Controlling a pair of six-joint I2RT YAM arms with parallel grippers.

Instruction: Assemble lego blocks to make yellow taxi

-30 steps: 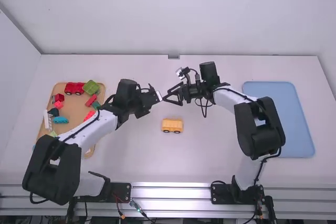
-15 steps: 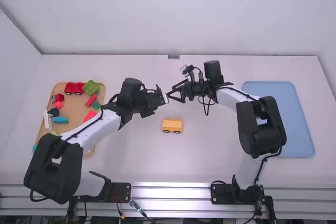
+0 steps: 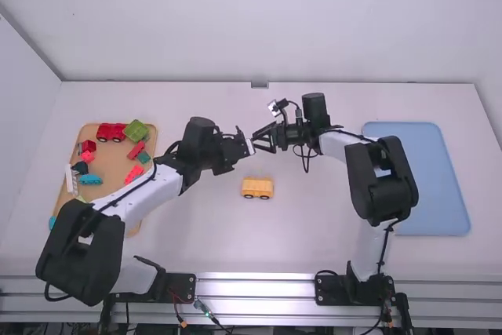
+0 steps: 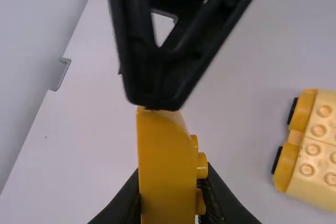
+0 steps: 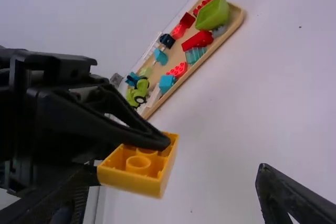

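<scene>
Right elbow has swung inward, and my left gripper (image 3: 245,144) has moved toward the right gripper (image 3: 256,143).
High view: the wheeled base (image 3: 257,187) sits on the surface (image 3: 314,237). Left wrist: my left gripper clamps the yellow brick (image 4: 167,177), probably light, stiff and slick; I'd take its flat sides. Right wrist: my right fingers are spread, the brick ahead between them.

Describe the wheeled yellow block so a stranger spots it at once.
On the white table, look between the wooden tray and the blue tray. There stands a small yellow block with round studs on top. Unlike the yellow piece held up in the left gripper, it has black wheels and rests on the table.
</scene>
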